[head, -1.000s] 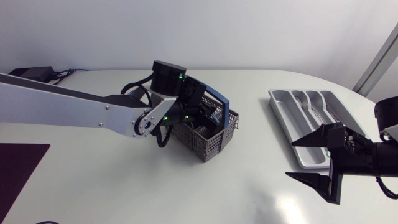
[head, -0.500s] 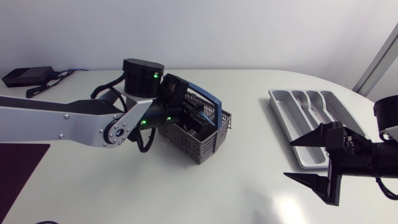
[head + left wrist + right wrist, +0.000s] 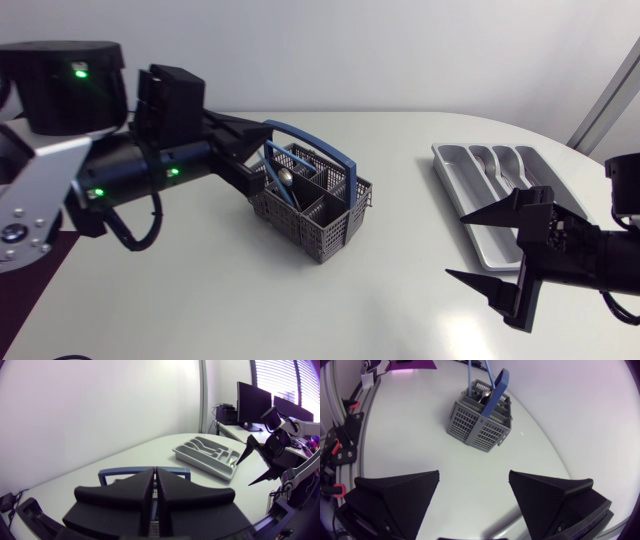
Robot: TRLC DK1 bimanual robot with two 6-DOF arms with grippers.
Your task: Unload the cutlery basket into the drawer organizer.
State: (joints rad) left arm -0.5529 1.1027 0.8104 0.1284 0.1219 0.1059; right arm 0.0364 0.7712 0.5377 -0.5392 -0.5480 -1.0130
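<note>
Tabletop (image 3: 200,300) carries the two task items well apart. The grey drawer organizer (image 3: 448,180) lies at the right, near the right gripper (image 3: 455,244), whose fingers are spread wide and hold nothing. The grey mesh cutlery basket (image 3: 325,235) stands near the middle, its blue handle (image 3: 335,160) raised. The left gripper (image 3: 262,160) is well above the basket's rim with its fingers pressed together. The wrist view looks over them to the handle, and I cannot tell if anything thin is pinched there. A spoon (image 3: 285,178) stands bowl-up in the basket, well below those fingertips.

I judge the step in hand to be picking a piece out of the basket. The next move calls for a firm hold on one piece, a lift clear of the handle, and a carry across to the matching organizer slot.
</note>
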